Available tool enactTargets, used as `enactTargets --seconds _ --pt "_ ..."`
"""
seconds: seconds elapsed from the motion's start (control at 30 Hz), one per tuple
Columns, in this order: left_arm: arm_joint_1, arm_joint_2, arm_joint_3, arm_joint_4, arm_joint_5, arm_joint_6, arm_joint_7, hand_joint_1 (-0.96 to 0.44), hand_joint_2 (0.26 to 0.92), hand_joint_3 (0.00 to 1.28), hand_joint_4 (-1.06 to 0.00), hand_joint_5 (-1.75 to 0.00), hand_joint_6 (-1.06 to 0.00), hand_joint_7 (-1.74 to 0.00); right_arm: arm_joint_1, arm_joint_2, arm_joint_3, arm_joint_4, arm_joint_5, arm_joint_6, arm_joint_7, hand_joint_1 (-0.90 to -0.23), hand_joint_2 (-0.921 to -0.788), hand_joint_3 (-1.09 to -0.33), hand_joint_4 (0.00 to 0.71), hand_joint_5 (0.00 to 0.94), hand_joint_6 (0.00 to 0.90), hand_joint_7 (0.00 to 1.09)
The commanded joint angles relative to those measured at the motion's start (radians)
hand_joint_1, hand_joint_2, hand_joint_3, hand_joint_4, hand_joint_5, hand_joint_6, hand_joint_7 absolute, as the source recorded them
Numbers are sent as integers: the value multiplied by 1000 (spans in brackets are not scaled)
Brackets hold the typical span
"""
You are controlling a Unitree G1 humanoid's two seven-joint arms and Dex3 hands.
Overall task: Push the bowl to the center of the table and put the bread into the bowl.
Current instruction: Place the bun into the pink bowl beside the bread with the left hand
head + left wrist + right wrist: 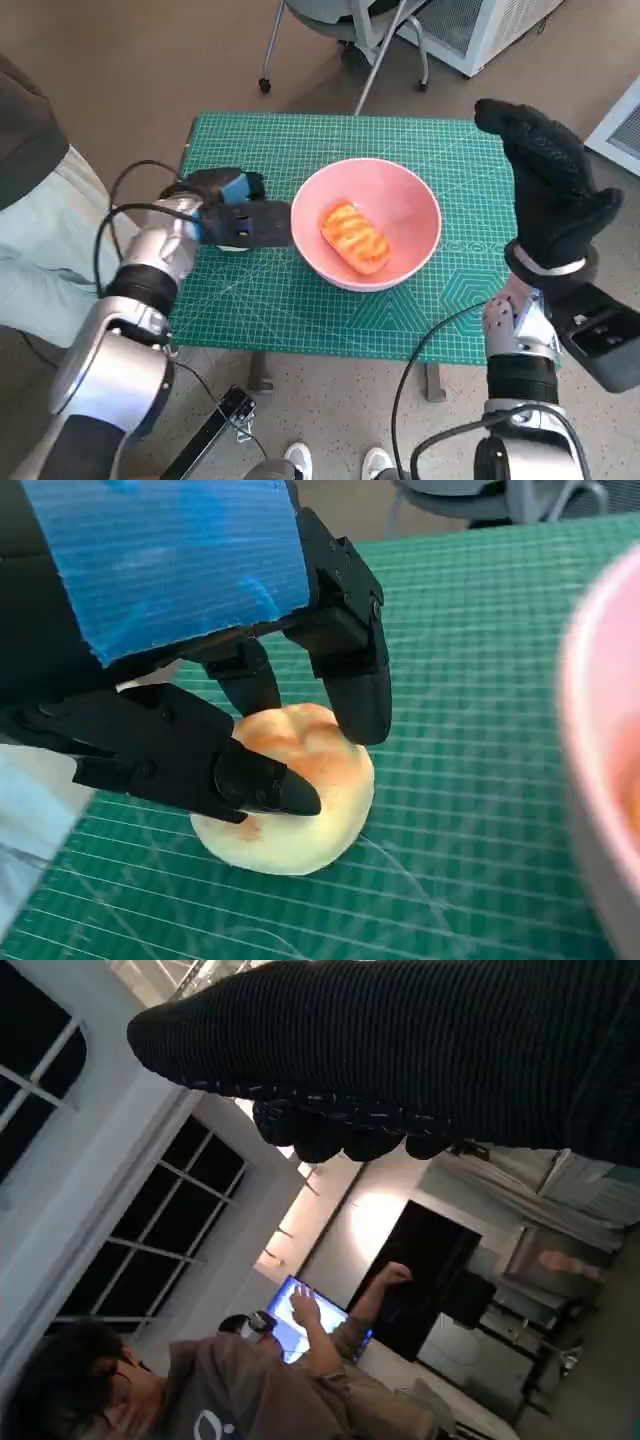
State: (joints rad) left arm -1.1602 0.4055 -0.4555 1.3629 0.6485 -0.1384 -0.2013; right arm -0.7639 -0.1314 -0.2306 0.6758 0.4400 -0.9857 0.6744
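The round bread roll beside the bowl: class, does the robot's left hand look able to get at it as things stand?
Yes, most likely. The left hand is already on the round bread roll, its fingers touching the top, with nothing between them. The bowl sits apart beside it.

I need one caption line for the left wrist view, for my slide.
Left robot hand grips a round bread on the green mat, beside the pink bowl.
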Motion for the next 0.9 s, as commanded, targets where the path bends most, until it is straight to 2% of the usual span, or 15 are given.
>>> enactTargets --seconds 0.03,0.23,0.57,0.9 --pt "-44 24 27 -17 -24 -25 9 0 920 68 -696 -1126 -618 -1205 4 -2 4 17 -9 2 0 -610 -921 -737 349 2 22 852" --pt "-89 36 44 -44 -36 -81 40 0 920 70 -688 -1111 -622 -1222 1 -4 3 22 -3 7 9 -612 -921 -736 349 2 25 847" --pt "-126 40 68 -179 -57 -263 107 1 920 68 -682 -1103 -634 -1226 -12 -3 3 41 5 9 29 -612 -921 -735 350 3 29 837" --pt "-75 9 92 -364 -114 -416 78 2 920 35 -719 -1107 -670 -1145 -18 -1 3 53 13 11 49 -604 -921 -738 350 2 31 825"
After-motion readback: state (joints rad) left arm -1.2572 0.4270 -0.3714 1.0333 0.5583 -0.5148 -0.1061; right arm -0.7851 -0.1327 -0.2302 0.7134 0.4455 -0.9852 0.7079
